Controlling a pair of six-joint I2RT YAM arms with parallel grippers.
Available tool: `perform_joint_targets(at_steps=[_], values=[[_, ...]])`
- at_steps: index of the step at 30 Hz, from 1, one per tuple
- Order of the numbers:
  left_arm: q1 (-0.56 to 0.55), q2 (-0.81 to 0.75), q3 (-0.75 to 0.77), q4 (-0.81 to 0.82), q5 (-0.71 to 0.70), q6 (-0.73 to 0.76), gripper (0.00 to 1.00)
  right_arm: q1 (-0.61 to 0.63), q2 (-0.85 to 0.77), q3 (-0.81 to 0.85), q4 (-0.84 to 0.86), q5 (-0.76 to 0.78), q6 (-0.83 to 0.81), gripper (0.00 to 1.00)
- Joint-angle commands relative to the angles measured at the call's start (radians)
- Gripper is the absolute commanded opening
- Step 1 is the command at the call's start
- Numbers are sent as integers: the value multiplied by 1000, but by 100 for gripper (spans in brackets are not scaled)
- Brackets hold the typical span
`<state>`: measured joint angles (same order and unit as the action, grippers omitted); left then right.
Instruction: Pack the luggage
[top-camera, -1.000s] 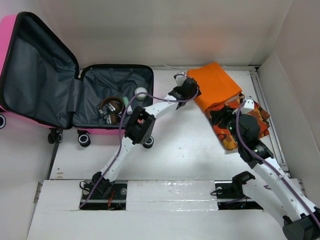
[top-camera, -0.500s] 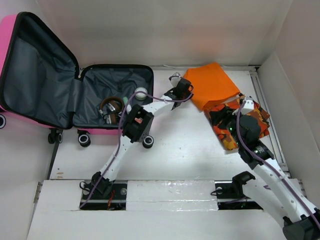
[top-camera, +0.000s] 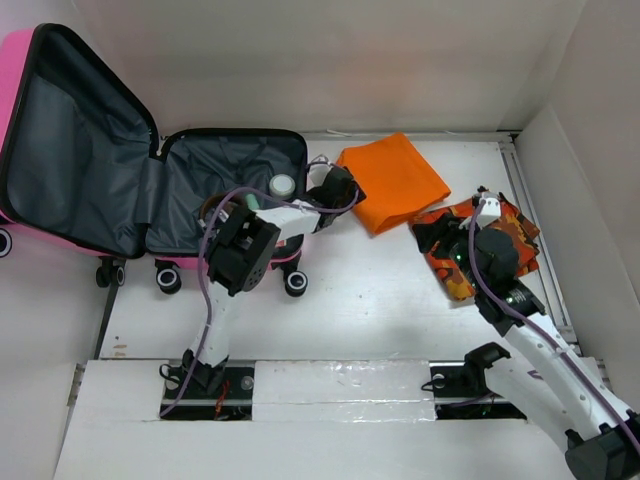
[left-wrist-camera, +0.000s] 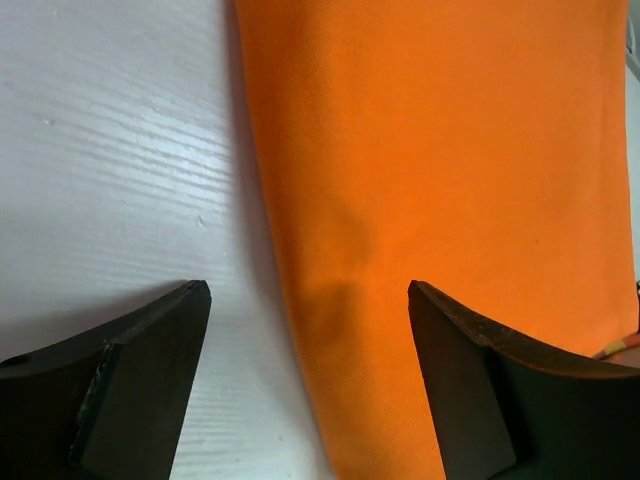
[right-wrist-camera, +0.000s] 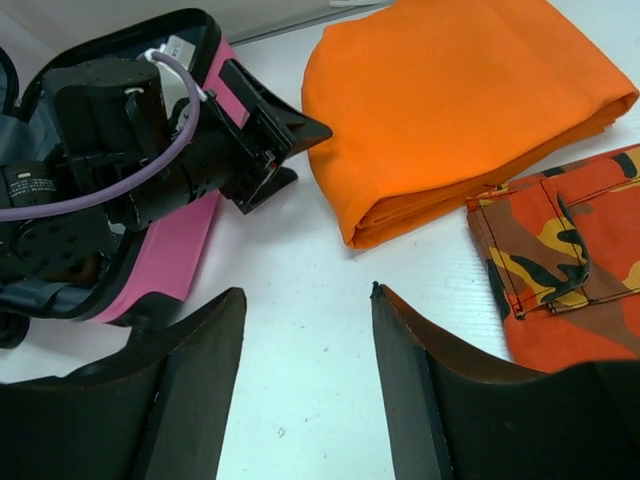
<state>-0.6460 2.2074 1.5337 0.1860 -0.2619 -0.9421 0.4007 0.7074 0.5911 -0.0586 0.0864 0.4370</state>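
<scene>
left gripper (left-wrist-camera: 310, 300), fingers spread, faces the orange cloth (top-camera: 392, 180) beside the luggage (top-camera: 200, 170). next it should probably pinch the cloth's edge. right gripper (right-wrist-camera: 308, 295) gapes empty.

The pink luggage (top-camera: 90, 160) lies wide open on the left of the white counter (top-camera: 380, 290), and its grey inside shows. A few small things sit in its lower half. The left claw (top-camera: 338, 187) is just beside a folded orange cloth (top-camera: 395, 180). The right claw (top-camera: 432, 235) is over a spotty orange cloth (top-camera: 505, 235).
</scene>
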Motion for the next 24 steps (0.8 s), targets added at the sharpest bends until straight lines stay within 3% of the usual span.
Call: perform_joint_targets(at_steps=[1,4,9,14,15,16,20,24], values=[[-9,-52,-27,1,18,11,78,7,-6,3,63,-24,-14,59],[-9,27,98,-86,32,38,75,16,4,3,63,-7,-14,59],[-29,214,334,-212,16,54,60,17,-6,3,63,-16,-14,59],[-38,278,457,-257,-8,28,32,17,-26,3,63,-16,-14,58],[-38,278,457,-246,1,28,12,17,-26,3,63,-16,-14,58],[-29,278,457,-246,1,28,3,17,-26,3,63,-16,-14,58],[-29,256,474,-214,-10,77,0,17,-26,3,63,-39,-14,58],[-20,172,529,-201,12,231,0,17,-36,3,72,-39,-14,58]])
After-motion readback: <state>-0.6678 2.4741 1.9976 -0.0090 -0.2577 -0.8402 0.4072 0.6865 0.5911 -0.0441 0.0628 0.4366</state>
